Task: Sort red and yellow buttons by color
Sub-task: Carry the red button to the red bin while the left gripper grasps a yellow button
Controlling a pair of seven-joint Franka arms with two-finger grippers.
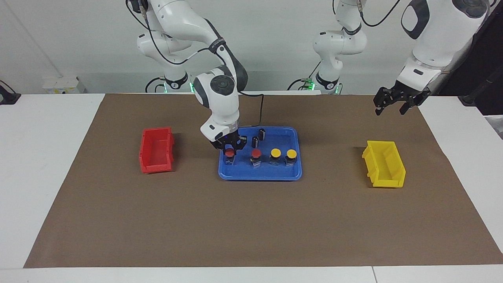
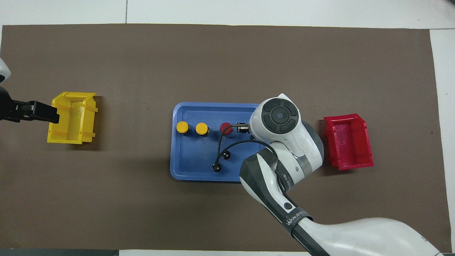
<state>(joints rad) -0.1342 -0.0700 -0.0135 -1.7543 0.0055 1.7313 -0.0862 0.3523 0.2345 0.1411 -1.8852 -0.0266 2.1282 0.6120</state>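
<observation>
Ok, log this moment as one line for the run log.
right gripper: down around end red button in blue tray | left gripper: open, moving over mat | red bin, yellow bin: empty

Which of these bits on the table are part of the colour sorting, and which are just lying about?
Part of the job:
red buttons, one under the right gripper
yellow buttons
red bin
yellow bin
blue tray holding the buttons
left gripper, moving above the table

Just there:
two dark cylinders in the tray

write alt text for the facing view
The right gripper is down over a red button in the blue tray, beside another red and two yellow buttons. The left gripper moves above the yellow bin.
</observation>
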